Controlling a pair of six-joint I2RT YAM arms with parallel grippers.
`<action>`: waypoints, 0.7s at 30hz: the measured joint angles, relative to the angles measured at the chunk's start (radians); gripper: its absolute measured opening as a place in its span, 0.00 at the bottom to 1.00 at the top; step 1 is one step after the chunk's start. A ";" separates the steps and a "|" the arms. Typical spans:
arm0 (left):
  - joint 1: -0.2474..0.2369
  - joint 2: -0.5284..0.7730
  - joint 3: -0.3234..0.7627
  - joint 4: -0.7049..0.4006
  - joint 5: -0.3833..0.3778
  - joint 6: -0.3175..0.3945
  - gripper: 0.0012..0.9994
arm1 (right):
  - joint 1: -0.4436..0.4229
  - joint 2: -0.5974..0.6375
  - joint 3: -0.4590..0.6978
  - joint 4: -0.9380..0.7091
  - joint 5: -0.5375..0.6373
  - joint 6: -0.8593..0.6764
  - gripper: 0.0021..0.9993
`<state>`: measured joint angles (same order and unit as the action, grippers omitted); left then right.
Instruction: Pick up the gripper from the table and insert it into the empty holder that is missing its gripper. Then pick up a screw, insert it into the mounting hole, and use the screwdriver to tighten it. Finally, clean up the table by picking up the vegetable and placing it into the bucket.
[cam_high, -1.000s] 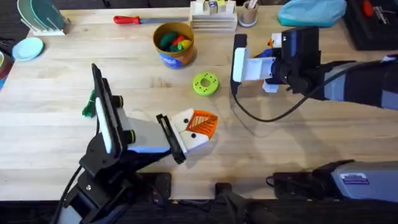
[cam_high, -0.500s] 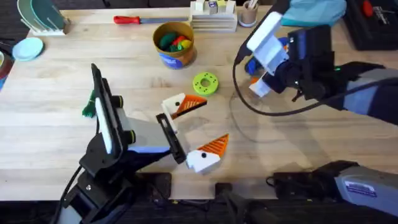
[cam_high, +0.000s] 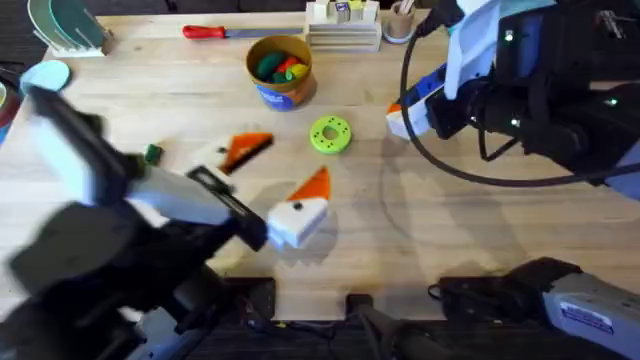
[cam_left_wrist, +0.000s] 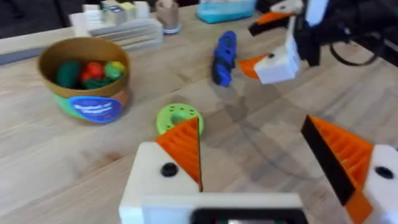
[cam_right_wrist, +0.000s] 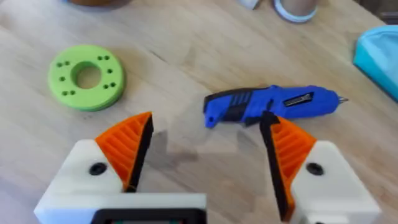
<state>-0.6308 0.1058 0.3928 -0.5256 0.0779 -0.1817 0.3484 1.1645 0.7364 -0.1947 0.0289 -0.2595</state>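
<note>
Blue screwdriver (cam_right_wrist: 273, 104) lies flat on the bare wood table (cam_right_wrist: 186, 37), well apart from the bucket (cam_high: 280, 70) and a little way from the green disc (cam_right_wrist: 86, 76), touching neither. Its thick grip end points toward the disc and its bit end points away. The right gripper (cam_right_wrist: 208, 134) hangs over it with its orange-tipped fingers spread wide and nothing between them. One finger is level with the barrel's middle; the other stands off past the grip end. Step in hand, as I judge it: picking up the screwdriver. To do it well, slide sideways until the barrel sits centred in the gap, turn the wrist so the pads close across the barrel rather than along it, and take the thick grip part, not the slim bit end, so the tool doesn't swing. Come down low enough to catch its widest part; a round body may roll off a shallow pinch. The left gripper (cam_left_wrist: 252, 143) is also spread wide and empty, nearer the front of the table. A green vegetable (cam_high: 152, 153) lies on the wood to the left, not yet in the bucket.
</note>
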 joint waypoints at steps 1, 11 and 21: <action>0.000 0.039 0.072 -0.061 -0.051 -0.013 0.99 | 0.009 0.000 0.010 -0.021 -0.003 0.007 0.99; 0.000 0.568 0.645 -0.596 -0.405 -0.205 0.99 | 0.066 0.000 0.102 -0.100 -0.022 0.036 0.99; 0.060 0.757 0.781 -0.696 -0.406 -0.298 0.99 | 0.066 0.000 0.147 -0.108 -0.023 0.043 0.99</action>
<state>-0.5706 0.8628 1.1740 -1.2218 -0.3282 -0.4793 0.4141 1.1648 0.8829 -0.3024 0.0055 -0.2161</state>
